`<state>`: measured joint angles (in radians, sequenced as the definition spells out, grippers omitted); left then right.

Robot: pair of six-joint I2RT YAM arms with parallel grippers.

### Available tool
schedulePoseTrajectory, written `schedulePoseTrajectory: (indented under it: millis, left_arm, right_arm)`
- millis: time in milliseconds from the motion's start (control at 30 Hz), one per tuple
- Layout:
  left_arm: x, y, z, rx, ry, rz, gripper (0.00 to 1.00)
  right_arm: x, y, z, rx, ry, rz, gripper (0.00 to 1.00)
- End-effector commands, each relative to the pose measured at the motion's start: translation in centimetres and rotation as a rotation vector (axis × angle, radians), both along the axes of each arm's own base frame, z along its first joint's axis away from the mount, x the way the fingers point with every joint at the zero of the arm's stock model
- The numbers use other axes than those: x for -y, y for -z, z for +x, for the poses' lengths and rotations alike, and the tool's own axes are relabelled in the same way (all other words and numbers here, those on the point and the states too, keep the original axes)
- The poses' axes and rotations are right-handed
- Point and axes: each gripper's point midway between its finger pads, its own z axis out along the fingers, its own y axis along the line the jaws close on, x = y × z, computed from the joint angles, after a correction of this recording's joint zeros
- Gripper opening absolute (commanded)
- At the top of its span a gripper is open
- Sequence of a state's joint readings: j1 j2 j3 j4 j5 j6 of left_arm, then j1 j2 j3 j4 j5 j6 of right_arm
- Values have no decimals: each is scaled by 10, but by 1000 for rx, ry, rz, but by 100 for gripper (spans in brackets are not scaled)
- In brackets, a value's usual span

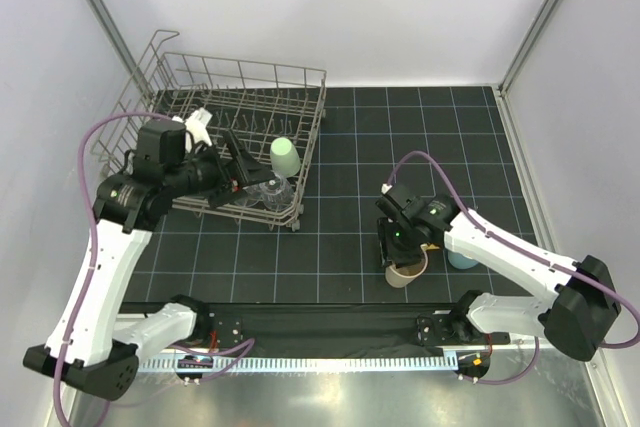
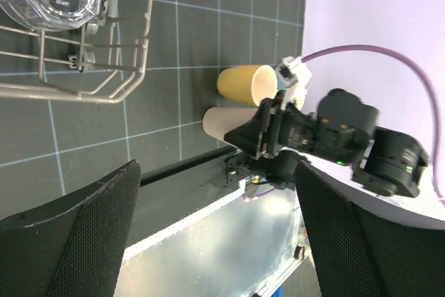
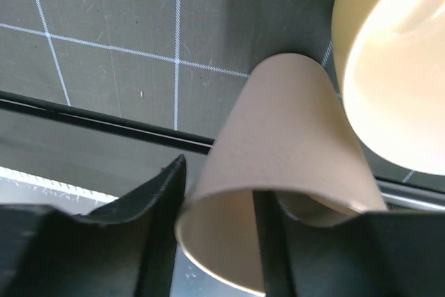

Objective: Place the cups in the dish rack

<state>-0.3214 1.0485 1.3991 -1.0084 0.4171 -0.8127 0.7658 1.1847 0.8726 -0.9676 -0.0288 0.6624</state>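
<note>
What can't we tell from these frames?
- Top view: light-blue mug mostly hidden under the right arm.
- Right wrist: cream cup cut off by the frame edge; no handle shows.
- Right wrist: right gripper straddles the wall of the tan cup; whether it pinches yet is unclear.
- Top view: clear tumblers blur into the dish rack wires; count unclear.

Mint-green cup (image 1: 285,157) and clear tumbler (image 1: 268,193) sit inside the grey wire dish rack (image 1: 240,77) (tan cup (image 1: 405,273) stands well outside).
</note>
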Motion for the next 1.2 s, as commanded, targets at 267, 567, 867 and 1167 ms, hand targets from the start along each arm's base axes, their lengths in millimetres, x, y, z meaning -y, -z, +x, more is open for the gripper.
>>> schedulePoseTrajectory:
  millis: [267, 567, 867, 1167]
  left_arm:
    - [-7, -8, -16, 26, -101, -98, 92]
    - [16, -38, -1, 79, -40, -233, 100]
    - [48, -94, 13, 205, 135, -418, 100]
    - [57, -136, 0, 347, 294, -470, 100]
  right_arm:
    - [-1, -2, 11, 99, -109, 11, 22]
    - [-37, -101, 39, 296, -205, 195, 6]
    - [-100, -248, 43, 538, -339, 646, 4]
    - [-120, -375, 18, 760, -476, 1024, 4]
